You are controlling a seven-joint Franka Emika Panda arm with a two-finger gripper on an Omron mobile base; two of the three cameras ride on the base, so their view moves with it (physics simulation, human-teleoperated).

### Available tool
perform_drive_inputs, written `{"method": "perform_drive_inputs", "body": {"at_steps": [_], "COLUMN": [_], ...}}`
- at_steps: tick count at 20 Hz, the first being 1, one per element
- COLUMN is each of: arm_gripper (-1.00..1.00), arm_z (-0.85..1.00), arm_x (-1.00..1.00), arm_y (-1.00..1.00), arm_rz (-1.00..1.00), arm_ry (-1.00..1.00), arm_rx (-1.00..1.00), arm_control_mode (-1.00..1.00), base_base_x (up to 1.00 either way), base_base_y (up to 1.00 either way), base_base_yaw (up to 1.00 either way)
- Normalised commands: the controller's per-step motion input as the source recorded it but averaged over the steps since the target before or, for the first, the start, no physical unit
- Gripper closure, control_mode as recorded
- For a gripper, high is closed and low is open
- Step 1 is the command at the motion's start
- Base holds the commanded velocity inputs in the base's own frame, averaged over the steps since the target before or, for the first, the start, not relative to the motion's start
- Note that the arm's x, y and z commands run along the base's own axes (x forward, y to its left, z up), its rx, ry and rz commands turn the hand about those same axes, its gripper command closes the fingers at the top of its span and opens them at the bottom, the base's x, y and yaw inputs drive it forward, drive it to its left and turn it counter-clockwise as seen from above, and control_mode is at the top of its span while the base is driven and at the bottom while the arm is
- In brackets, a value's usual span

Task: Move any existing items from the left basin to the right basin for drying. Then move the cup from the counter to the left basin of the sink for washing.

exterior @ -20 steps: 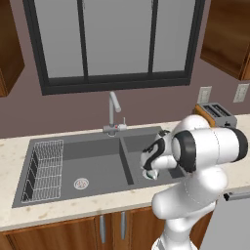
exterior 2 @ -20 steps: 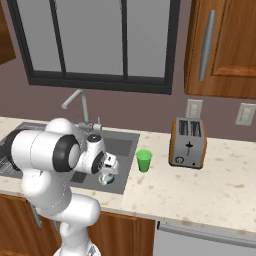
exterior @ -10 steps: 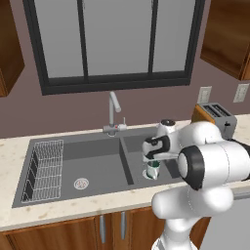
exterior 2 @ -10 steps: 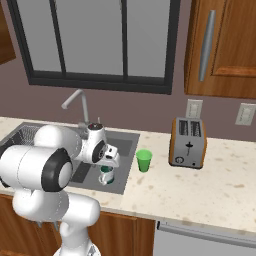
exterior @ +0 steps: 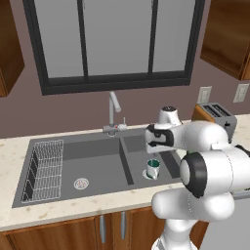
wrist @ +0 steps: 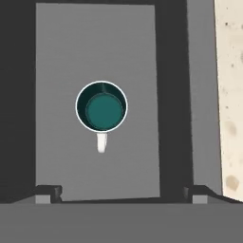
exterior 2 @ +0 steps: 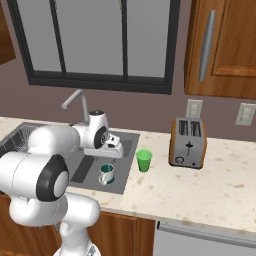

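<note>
The white-grey mug (exterior: 153, 169) with its teal inside stands upright on the floor of the narrower right basin (exterior: 168, 157), also seen as the mug (exterior 2: 106, 174). My gripper (exterior: 155, 147) hangs open straight above it, apart from it. In the hand view the mug (wrist: 101, 107) sits centred far below my gripper (wrist: 122, 193), handle toward the fingertips (wrist: 48, 191). The green cup (exterior 2: 144, 161) stands on the beige counter (exterior 2: 200, 190) just right of the sink. The left basin (exterior: 93, 163) holds its wire rack (exterior: 45, 171) and a drain (exterior: 81, 183).
A silver tap (exterior: 114, 109) rises behind the divider between the basins. A toaster (exterior 2: 187, 143) stands on the counter to the right of the green cup, against the wall. Wooden cabinets hang above, and a window is behind the sink.
My gripper has risen out of the right basin, leaving the mug standing on the basin floor. The arm's elbow swung back toward the base.
</note>
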Motion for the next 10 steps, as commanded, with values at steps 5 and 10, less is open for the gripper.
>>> {"method": "perform_drive_inputs", "body": {"at_steps": [5,10], "arm_gripper": [-1.00,-1.00], "arm_z": [0.36,0.29], "arm_x": [0.00,0.00], "arm_y": [-0.13,-0.14], "arm_rz": [0.00,0.00], "arm_ry": [0.08,0.03], "arm_rx": [-0.05,-0.05], "arm_control_mode": [-1.00,-1.00], "base_base_x": [0.00,0.00], "base_base_y": [0.00,0.00], "base_base_yaw": [0.00,0.00]}}
